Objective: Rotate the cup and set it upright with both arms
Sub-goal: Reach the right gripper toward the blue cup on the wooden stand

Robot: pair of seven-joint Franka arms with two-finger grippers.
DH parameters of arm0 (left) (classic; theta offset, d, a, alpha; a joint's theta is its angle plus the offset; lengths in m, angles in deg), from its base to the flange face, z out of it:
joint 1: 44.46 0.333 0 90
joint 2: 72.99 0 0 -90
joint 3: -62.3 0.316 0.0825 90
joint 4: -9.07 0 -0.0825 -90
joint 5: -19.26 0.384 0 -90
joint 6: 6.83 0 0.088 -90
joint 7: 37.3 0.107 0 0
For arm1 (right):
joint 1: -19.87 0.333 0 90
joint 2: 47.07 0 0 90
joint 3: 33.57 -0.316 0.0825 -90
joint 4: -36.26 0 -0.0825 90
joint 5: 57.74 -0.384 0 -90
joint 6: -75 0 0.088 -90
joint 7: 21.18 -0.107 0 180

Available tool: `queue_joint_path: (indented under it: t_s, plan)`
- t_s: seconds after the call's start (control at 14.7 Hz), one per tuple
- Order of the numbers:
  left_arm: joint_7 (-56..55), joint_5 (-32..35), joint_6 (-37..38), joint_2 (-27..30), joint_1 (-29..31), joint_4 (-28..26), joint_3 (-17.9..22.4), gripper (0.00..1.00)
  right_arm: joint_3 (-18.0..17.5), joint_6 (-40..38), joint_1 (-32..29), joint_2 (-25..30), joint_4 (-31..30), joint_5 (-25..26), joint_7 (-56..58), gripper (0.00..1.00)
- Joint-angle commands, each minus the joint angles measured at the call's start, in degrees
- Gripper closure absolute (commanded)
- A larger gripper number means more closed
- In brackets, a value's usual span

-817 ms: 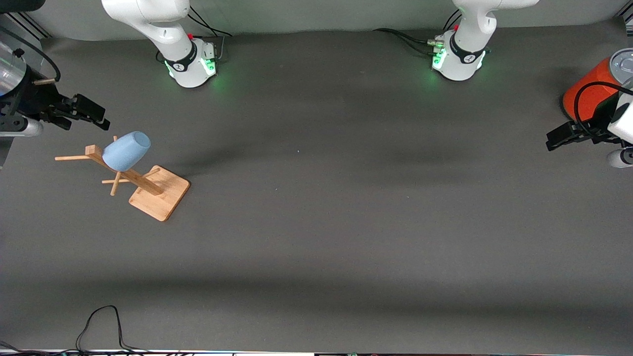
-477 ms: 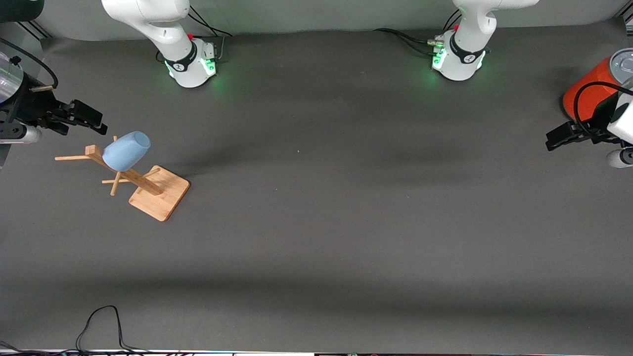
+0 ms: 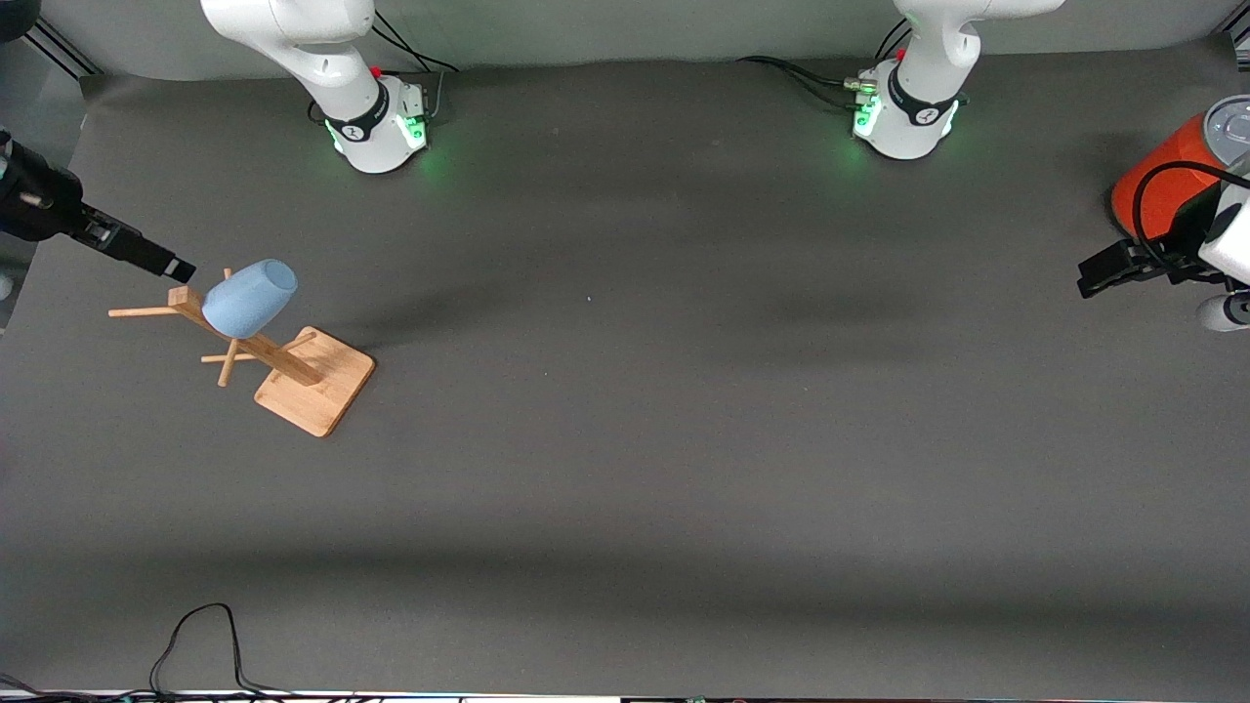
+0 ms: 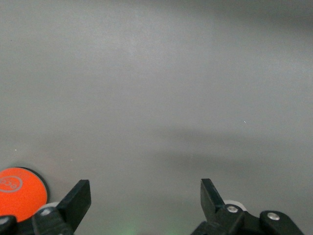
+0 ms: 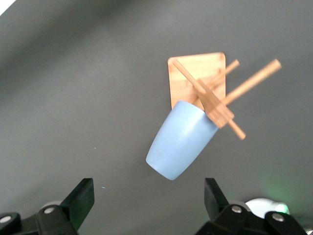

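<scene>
The pale-blue cup [image 3: 249, 296] hangs tilted on a peg of a wooden rack [image 3: 314, 381] near the right arm's end of the table. Its mouth is toward the rack's post and its base points outward. My right gripper [image 3: 176, 266] is in the air just beside the rack's top, a short gap from the cup. In the right wrist view the gripper [image 5: 148, 191] is open and empty, with the cup [image 5: 181, 142] and the rack [image 5: 195, 73] ahead of it. My left gripper [image 3: 1092, 276] waits at the left arm's end of the table, and in the left wrist view it [image 4: 145, 188] is open and empty.
A large orange-red can with a grey lid [image 3: 1167, 181] stands beside the left gripper and also shows in the left wrist view [image 4: 17, 188]. A black cable [image 3: 195, 635] lies at the table's near edge. The dark table [image 3: 625, 391] is bare between rack and can.
My right gripper has turned at the wrist and its fingertips have come closer to the rack's top and the cup. The cup, the rack and the left arm have not moved.
</scene>
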Motion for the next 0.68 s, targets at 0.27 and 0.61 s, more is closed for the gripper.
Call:
queue_joint_path:
  t_s: [0.27,0.61]
  plan:
    - [0.66,0.74,0.12,0.77,-0.03,-0.58,-0.07,0.0,3.26,3.52,-0.2,1.86,-9.88,-5.88,-17.56,0.0]
    - [0.66,0.74,0.03,0.68,-0.21,-0.58,-0.16,0.0,3.44,10.81,-0.2,2.22,-15.78,-5.97,-17.65,0.0]
